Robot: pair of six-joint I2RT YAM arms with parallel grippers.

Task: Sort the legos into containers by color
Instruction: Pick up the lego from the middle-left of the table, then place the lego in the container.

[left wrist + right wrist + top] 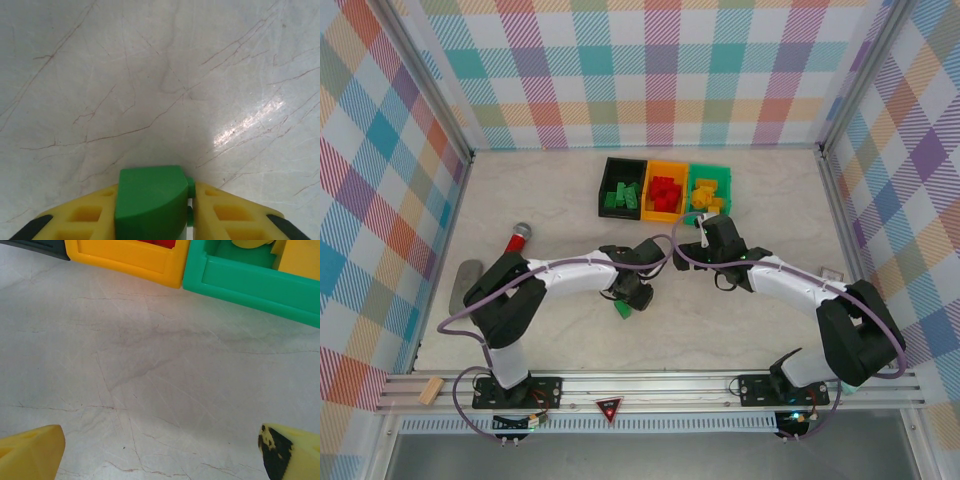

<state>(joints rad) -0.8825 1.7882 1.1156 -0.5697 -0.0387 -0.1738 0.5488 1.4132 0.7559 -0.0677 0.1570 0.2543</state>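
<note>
Green brick (150, 200) clamped between fingers of left gripper (628, 292), low over marble table (150, 75), near of bins. Likely bound for black bin (603, 190), which held green legos (621, 195). Orange bin (665, 164) held red legos (665, 193); green bin (250, 282) held yellow legos (705, 195). Right gripper (160, 452) spread wide, empty, just near of green bin.

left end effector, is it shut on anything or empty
Shut on a green brick: in the left wrist view the yellow fingers of the left end effector press against both sides of it.
</note>
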